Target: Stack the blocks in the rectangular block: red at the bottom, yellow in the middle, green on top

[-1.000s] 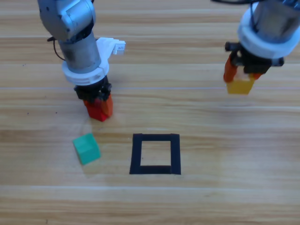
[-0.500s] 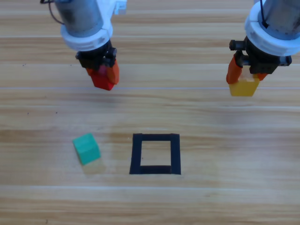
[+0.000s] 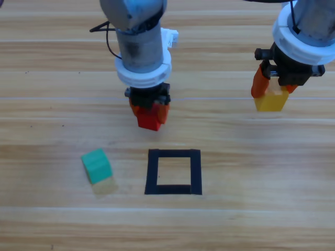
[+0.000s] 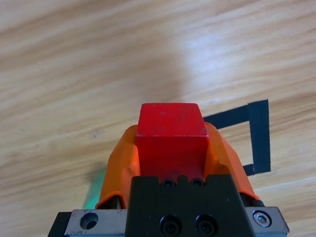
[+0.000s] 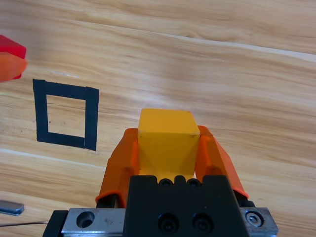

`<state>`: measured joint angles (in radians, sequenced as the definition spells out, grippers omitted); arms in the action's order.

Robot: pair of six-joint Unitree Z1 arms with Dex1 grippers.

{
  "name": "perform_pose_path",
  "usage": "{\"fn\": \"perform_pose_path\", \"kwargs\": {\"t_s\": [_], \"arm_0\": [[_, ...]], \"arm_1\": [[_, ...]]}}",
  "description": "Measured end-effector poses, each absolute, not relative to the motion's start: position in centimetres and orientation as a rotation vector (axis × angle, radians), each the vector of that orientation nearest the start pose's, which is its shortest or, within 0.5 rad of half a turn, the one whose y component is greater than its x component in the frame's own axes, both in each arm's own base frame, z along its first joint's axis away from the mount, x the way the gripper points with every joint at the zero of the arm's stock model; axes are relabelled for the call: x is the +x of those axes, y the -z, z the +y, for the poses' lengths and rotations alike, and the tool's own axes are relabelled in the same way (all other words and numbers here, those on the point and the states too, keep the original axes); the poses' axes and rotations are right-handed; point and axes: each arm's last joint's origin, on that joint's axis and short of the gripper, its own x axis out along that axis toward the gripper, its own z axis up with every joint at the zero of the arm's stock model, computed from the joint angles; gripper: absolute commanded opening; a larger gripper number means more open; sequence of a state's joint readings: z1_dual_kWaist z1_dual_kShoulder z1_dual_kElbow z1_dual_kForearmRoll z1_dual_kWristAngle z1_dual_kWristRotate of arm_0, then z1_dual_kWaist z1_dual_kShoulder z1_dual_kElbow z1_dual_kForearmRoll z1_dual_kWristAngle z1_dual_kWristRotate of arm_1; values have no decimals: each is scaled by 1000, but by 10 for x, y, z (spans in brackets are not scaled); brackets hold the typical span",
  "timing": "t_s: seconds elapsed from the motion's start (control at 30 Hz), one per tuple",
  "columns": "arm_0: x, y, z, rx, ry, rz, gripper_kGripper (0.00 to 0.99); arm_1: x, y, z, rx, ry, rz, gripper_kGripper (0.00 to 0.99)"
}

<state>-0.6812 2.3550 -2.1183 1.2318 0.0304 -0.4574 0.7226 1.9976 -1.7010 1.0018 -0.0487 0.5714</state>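
Wooden table [image 3: 47,219], tape outline [image 3: 173,171] low centre. Left gripper [image 3: 150,112] just above it in frame, clenched on red cube [image 3: 149,120]. Right gripper [image 3: 272,93] at upper right, grasping yellow cube [image 3: 271,100], well clear. Green cube [image 3: 96,166] at lower left beside outline, not blocking. Risk: releasing red off-centre, landing on tape; height above table hard to judge, perhaps bouncing if dropped.
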Motion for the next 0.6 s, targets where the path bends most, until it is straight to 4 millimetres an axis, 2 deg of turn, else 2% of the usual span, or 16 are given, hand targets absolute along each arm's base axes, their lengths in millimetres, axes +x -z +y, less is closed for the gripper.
{"fn": "perform_pose_path", "kwargs": {"t_s": [0.6], "arm_0": [[335, -244, -343, 36, 16, 1473, 0]], "arm_1": [[301, -297, 264, -29, -244, 1344, 0]]}}
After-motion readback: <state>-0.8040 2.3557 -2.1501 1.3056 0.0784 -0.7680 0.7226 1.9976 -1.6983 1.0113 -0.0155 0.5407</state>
